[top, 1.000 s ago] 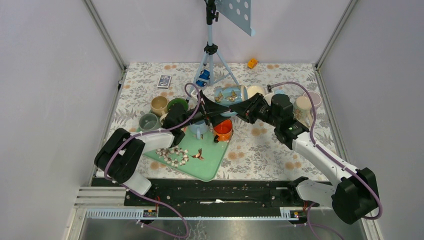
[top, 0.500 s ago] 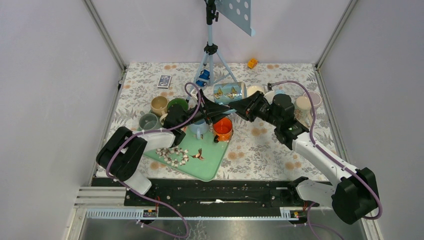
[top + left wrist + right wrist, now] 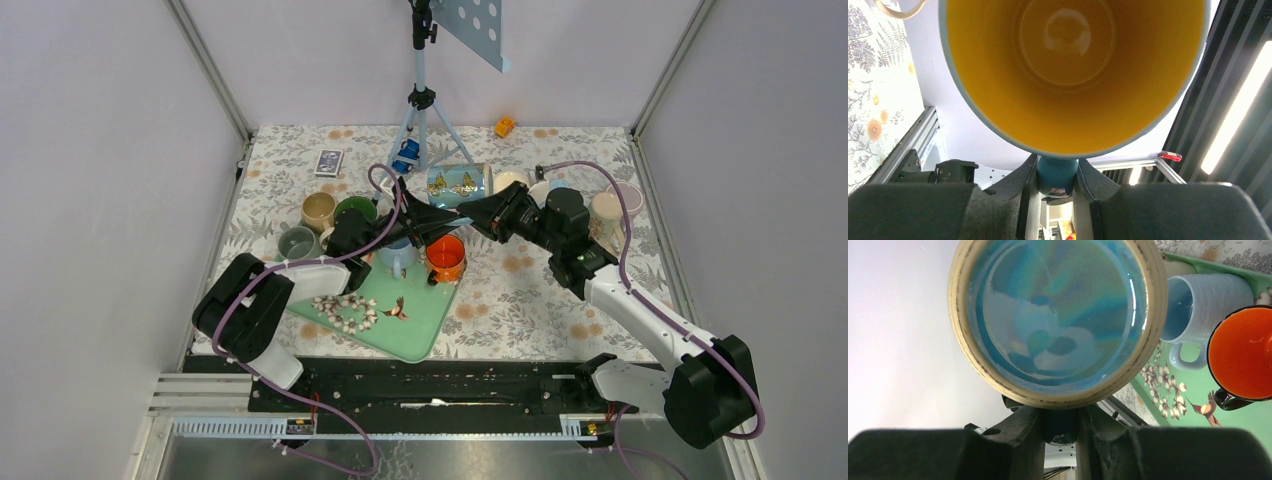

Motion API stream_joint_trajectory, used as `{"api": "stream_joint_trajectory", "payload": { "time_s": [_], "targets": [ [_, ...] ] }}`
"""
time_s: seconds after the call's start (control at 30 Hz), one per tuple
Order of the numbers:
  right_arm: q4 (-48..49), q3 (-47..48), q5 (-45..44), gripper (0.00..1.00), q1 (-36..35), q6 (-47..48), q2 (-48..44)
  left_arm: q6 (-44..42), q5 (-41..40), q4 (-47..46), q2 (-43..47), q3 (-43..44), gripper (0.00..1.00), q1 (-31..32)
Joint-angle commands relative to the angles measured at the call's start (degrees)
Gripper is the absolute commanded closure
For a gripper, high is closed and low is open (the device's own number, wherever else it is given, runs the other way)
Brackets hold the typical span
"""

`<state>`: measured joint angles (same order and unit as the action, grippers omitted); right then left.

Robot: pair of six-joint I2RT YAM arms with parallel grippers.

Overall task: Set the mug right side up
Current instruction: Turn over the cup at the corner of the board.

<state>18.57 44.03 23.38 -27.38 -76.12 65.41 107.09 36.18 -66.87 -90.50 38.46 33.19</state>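
1. The table (image 3: 520,300) carries a green tray (image 3: 415,330) at its near left, with cups on it and more behind.
2. Both arms reach in toward the middle and meet above the tray's far edge.
3. The mug (image 3: 458,183) hangs in the air between them, on its side. Its yellow mouth faces the left wrist camera and its blue base faces the right one.
4. The left gripper (image 3: 1057,167) is clamped on the blue handle (image 3: 1056,182), fingers tight on either side.
5. The right gripper (image 3: 1060,422) is likewise pinched on a dark blue part under the base, probably the same handle from the other end.
6. Step in hand, as I judge it: a mid-air handover, with the mug halfway turned.
7. Next, one gripper must let go while the other holds firm. That wrist then rolls until the mouth faces up.
8. Setting down calls for a free spot away from the orange cup (image 3: 446,258) and the ribbed cup (image 3: 1198,297).
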Motion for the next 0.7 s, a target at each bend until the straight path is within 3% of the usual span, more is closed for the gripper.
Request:
{"api": "stream_joint_trajectory", "payload": {
  "time_s": [0.0,0.33,0.67],
  "targets": [
    [2.08,0.88,0.90,0.86,-0.60,4.05,-2.05,-4.90,-0.54,-3.19,2.94,1.44,1.00,0.47],
    [-3.99,2.42,-1.40,0.43,-0.75,8.11,-3.77,-18.10,-2.24,15.01,9.85,5.69,1.00,0.46],
    [-11.40,4.66,-2.84,0.12,-0.75,12.81,-4.85,-27.81,-4.41,27.47,13.43,9.44,1.00,0.38]
  ]
}}
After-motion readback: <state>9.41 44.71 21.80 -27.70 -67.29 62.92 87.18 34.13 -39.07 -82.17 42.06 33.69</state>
